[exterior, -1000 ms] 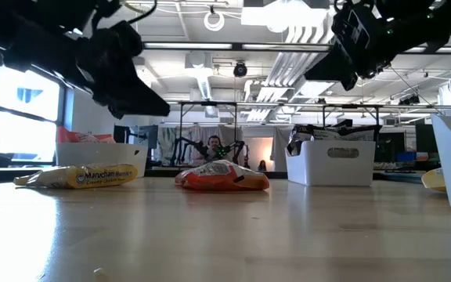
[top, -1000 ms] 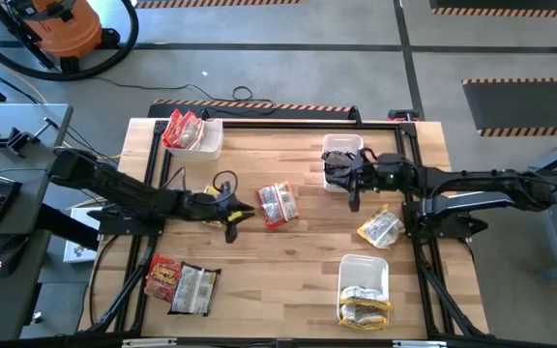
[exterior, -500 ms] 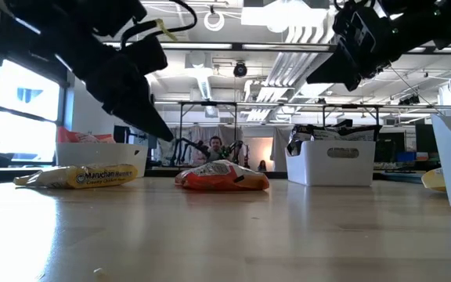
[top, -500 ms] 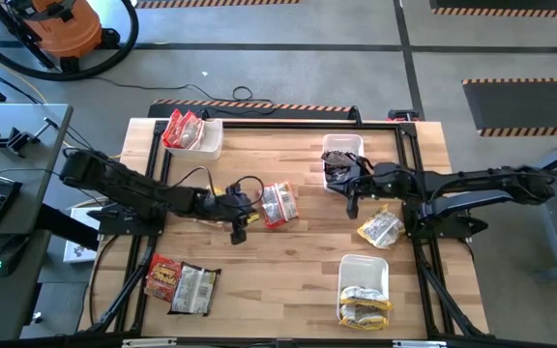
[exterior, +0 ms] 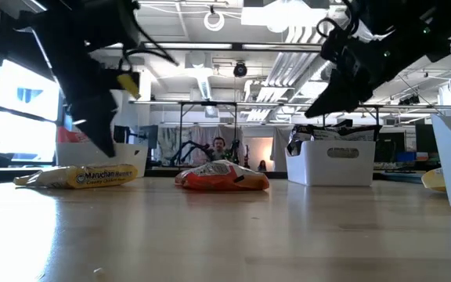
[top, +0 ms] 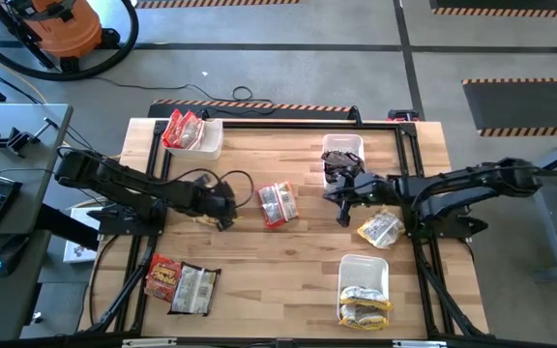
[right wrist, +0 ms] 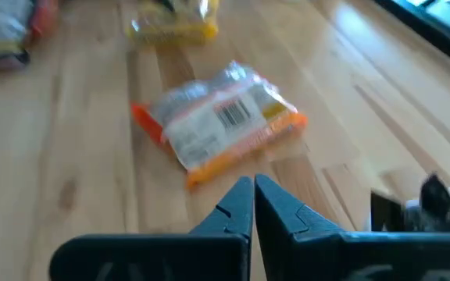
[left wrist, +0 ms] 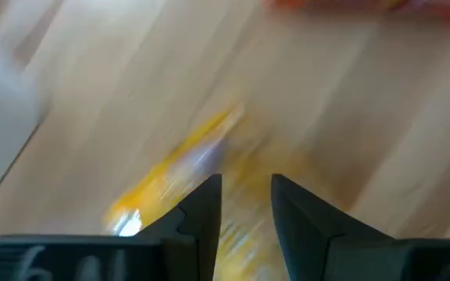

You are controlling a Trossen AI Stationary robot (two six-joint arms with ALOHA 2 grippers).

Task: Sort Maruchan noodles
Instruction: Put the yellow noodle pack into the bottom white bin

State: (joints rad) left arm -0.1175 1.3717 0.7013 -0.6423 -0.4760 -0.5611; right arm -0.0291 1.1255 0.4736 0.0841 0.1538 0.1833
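Table (top: 298,261): wooden, carrying bins and scattered packets.
Bins (top: 364,274): sitting at 11, 1 and 5 o'clock, each holding packets.
Left gripper (top: 222,211): hovering over a yellow packet (left wrist: 170,176) at 9 o'clock, fingers partly apart, gripping nothing.
Right gripper (top: 342,210): fingers closed, empty, pointing at the orange packet (top: 278,204) lying at centre.

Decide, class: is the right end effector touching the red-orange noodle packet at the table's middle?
Apart. The high view shows bare wood between the right end effector and the red-orange packet; the right wrist view shows the packet lying beyond the shut fingertips.
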